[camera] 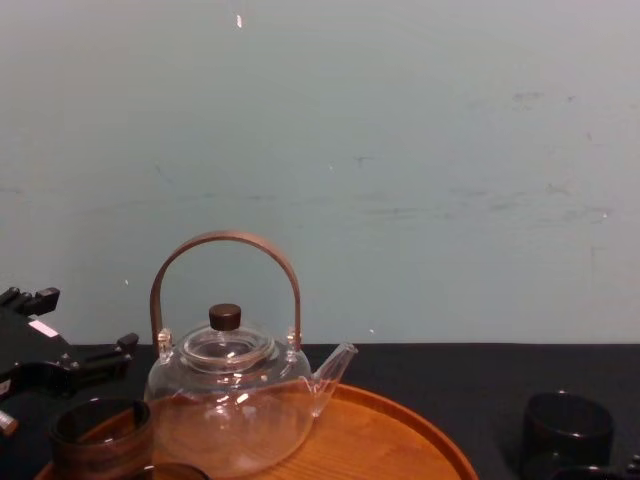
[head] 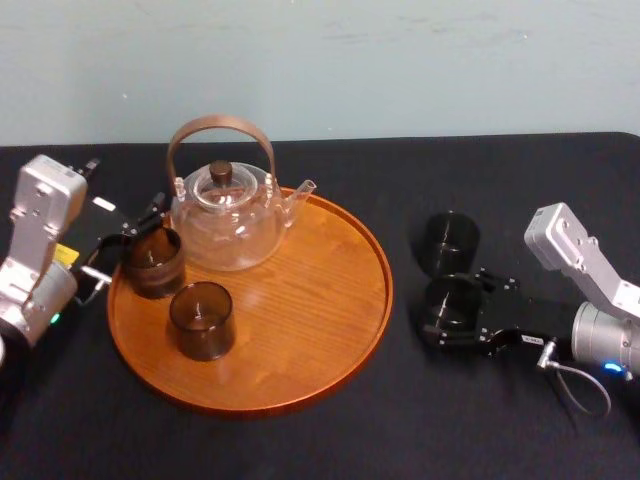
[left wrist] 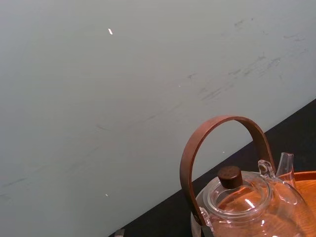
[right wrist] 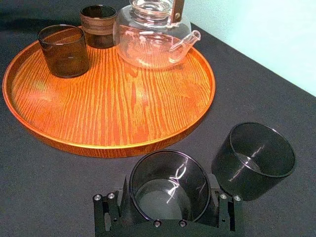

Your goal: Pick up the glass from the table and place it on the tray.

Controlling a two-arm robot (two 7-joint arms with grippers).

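Observation:
Two dark glasses stand on the black table to the right of the tray (head: 300, 300). The nearer glass (head: 450, 305) (right wrist: 170, 185) sits between the jaws of my right gripper (head: 440, 308) (right wrist: 170, 190), which is open, one finger at each side of the glass wall. The other glass (head: 452, 238) (right wrist: 254, 158) stands just beyond it, untouched. My left gripper (head: 128, 243) is open at the tray's left rim, beside and slightly above a brown-banded glass (head: 153, 262) (camera: 100, 435) resting on the tray.
On the round wooden tray also stand a clear glass teapot (head: 228, 215) (right wrist: 153, 39) with a brown arched handle, and a smoky glass (head: 201, 320) (right wrist: 64, 49) near its front left. The tray's right half is bare wood. A pale wall rises behind the table.

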